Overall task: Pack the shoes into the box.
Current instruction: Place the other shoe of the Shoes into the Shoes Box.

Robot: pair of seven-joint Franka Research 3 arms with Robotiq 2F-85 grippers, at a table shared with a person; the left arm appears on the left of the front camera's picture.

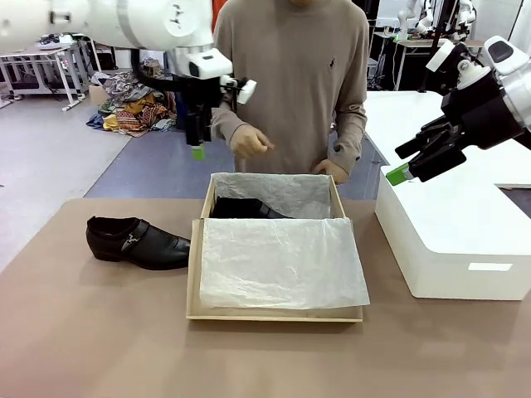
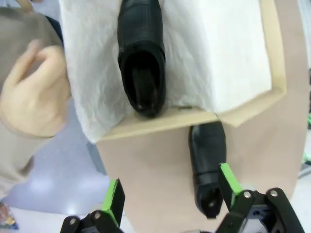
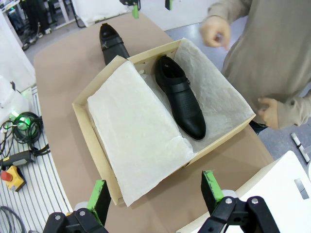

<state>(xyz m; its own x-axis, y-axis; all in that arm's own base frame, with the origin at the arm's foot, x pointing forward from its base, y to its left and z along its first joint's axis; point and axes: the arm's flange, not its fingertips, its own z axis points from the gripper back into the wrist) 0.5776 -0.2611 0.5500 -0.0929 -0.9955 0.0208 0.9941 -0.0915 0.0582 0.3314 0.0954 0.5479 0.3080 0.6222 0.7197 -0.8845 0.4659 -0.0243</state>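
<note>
In the front view, the left gripper [image 1: 197,145] hung above the far left corner of the tan cardboard shoebox [image 1: 274,314], close to the person's hand [image 1: 249,141]. A glossy black leather loafer with a small metal buckle [image 1: 137,241] lay on its sole on the brown table [image 1: 83,332], just beside the left wall of the shoebox. The second black loafer [image 1: 245,209] lay inside, along the far wall, on crinkled white tissue paper [image 1: 282,264]. The right gripper [image 1: 408,170] hovered over the large white block [image 1: 452,249], well apart from both shoes.

In the left wrist view, the green-padded fingers [image 2: 114,199] were spread, with nothing between them. The loafer on the table showed just beside one finger, outside the box corner.

In the right wrist view, that gripper's fingers [image 3: 99,194] were also spread and empty. A loose sheet of tissue covered the near half of the box, beside the packed shoe.

One shoe appeared packed, and the other was the step in hand. The next move probably called for the left gripper to go down over the outside loafer, close across its opening, lift it over the wall and set it beside the first. The tissue sheet might need moving aside.
</note>
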